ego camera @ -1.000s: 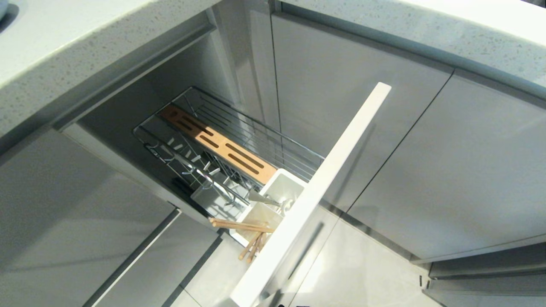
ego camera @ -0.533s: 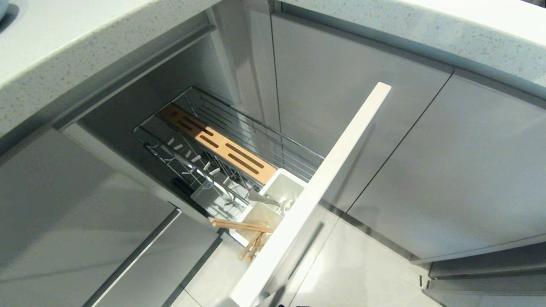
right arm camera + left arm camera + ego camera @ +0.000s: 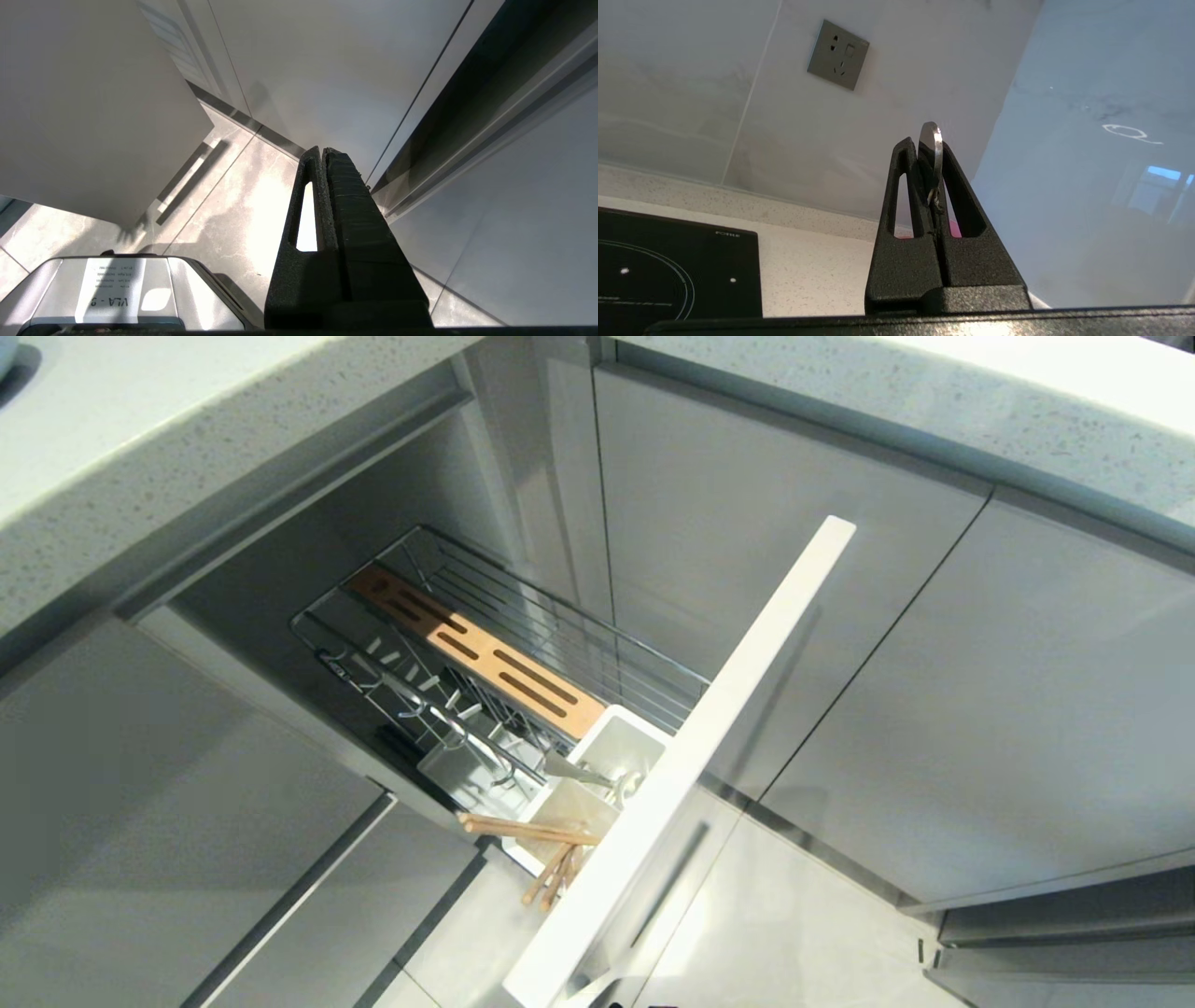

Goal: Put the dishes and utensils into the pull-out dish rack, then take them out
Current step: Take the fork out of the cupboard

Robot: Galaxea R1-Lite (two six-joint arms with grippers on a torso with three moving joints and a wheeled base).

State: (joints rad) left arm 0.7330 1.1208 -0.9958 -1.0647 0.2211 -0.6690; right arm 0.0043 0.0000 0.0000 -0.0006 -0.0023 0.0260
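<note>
The pull-out dish rack [image 3: 523, 616] stands drawn out of the cabinet, its pale front panel [image 3: 709, 728] towards me. Several wooden chopsticks [image 3: 541, 845] lean in its white caddy [image 3: 616, 742], tips poking over the near side. My left gripper [image 3: 927, 142] is outside the head view, up over the countertop, shut on a slim silver utensil [image 3: 934, 137] whose end sticks out past the fingertips. My right gripper [image 3: 323, 150] hangs parked and shut near the floor by the cabinet fronts. The dishes are out of view.
In the left wrist view, a black cooktop [image 3: 668, 270] lies on the speckled countertop [image 3: 808, 266], with a wall socket [image 3: 838, 54] on the tiled backsplash. Something pink [image 3: 956, 229] shows behind the fingers. Grey cabinet doors [image 3: 840, 616] flank the rack, and the robot's base [image 3: 117, 294] shows.
Nothing in the rack has moved. Only a dark reflection low on the front panel has shifted.
</note>
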